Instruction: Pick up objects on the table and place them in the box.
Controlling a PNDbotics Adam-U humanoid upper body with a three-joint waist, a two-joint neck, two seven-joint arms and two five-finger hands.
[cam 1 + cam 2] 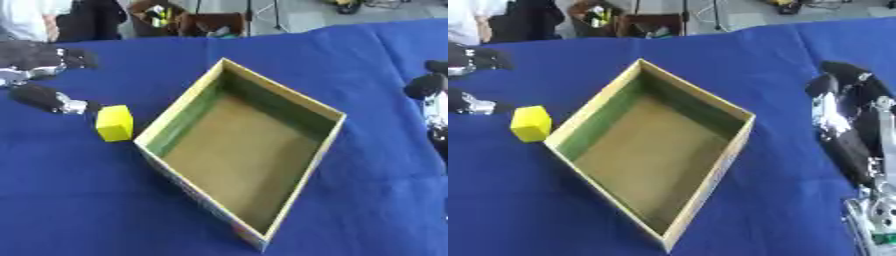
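One box, one yellow cube, two hands in view. Box sits centre frame on the blue-covered counter, turned corner-on so it reads as a diamond; open top, tan floor, greenish inner walls, pale rim, nothing inside. Cube is on the cloth at left of centre, just beside the box's left corner, outside it, tilted a little; can't tell if it touches the box wall. Left hand is at the upper left of the frame, black with silver joints: one finger or thumb points right with its tip at or touching the cube's upper left edge, the other fingers are spread apart higher up, near the left edge, clear of the cube. Nothing is wrapped round the cube, no pinch. Right hand shows best in the right eye view, along the right edge from the upper quarter down; in the left eye view only a sliver at the right border. Its fingers lie long and relaxed, pointing toward the upper part of the frame, holding nothing, well apart from box and cube. Count of loose objects on the cloth: one, the cube. Clutter and a person's sleeve at the far top edge, off the counter, touching nothing.
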